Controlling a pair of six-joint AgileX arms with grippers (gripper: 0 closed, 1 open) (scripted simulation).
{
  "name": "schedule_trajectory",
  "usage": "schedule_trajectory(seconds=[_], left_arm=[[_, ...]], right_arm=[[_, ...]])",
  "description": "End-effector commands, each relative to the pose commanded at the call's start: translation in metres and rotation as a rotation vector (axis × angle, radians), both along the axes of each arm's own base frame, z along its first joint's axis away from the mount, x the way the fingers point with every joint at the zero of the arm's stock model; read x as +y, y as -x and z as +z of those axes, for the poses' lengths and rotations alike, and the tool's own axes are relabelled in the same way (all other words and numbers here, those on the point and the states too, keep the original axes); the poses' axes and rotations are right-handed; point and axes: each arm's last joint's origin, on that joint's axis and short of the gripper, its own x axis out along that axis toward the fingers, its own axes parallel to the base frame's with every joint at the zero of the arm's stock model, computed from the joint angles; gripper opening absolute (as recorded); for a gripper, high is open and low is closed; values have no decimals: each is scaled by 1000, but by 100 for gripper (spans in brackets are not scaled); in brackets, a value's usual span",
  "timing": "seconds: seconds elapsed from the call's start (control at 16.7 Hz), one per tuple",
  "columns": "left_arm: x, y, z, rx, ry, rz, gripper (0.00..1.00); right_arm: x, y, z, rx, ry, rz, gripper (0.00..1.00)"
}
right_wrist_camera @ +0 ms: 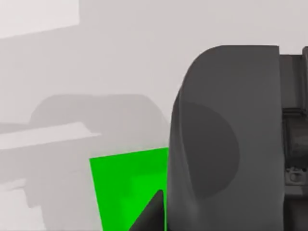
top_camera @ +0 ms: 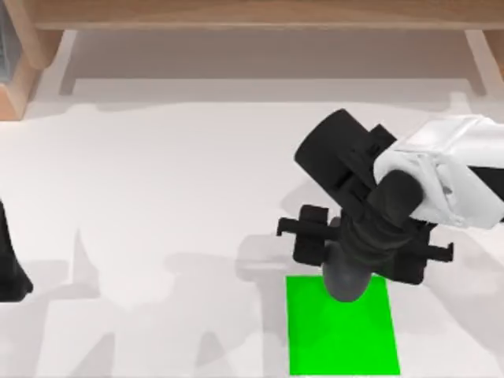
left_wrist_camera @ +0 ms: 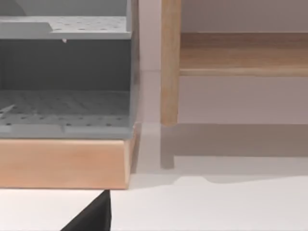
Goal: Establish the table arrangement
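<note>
- White and matte, the table is wide, flat and plain; it spreads under both arms and takes most of the top view, with soft grey shadows lying across it.
- Bright green, a small square pad lies flat on the table near the lower edge of the top view, right of the middle. Its surface looks smooth and its edges are straight.
- Right arm comes in from the right side of the top view: a white glossy shell, then black rounded parts. The right hand points down over the upper edge of the green pad. A dark rounded body covers the fingers, so I cannot tell if they are spread or pressed together.
- In the right wrist view the same dark grey curved body stands in front, with the green pad just beside it.
- Left arm is parked at the left edge of the top view, as a black shape.
- Light wooden frame runs along the far side of the table, with straight beams and posts.
- Grey perforated shelf sits on a wooden base in the left wrist view.
</note>
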Motion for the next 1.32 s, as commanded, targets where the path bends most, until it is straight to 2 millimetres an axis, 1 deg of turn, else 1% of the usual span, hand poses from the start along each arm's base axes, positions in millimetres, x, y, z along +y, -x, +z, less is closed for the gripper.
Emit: schedule_trajectory(seconds=[0.12, 0.24, 0.54, 0.66, 0.9, 1.32], left_arm=[[0, 0, 0, 0, 0, 0, 100], [0, 0, 0, 0, 0, 0, 100], [0, 0, 0, 0, 0, 0, 100], [0, 0, 0, 0, 0, 0, 100], [0, 0, 0, 0, 0, 0, 100], [0, 0, 0, 0, 0, 0, 100]], right_arm=[[-5, 0, -6, 12, 29, -25, 0], [-6, 3, -11, 40, 54, -13, 0], [13, 22, -18, 135, 58, 146, 0], [15, 27, -27, 170, 79, 179, 0], [15, 27, -27, 170, 79, 179, 0], [15, 27, -27, 170, 79, 179, 53]])
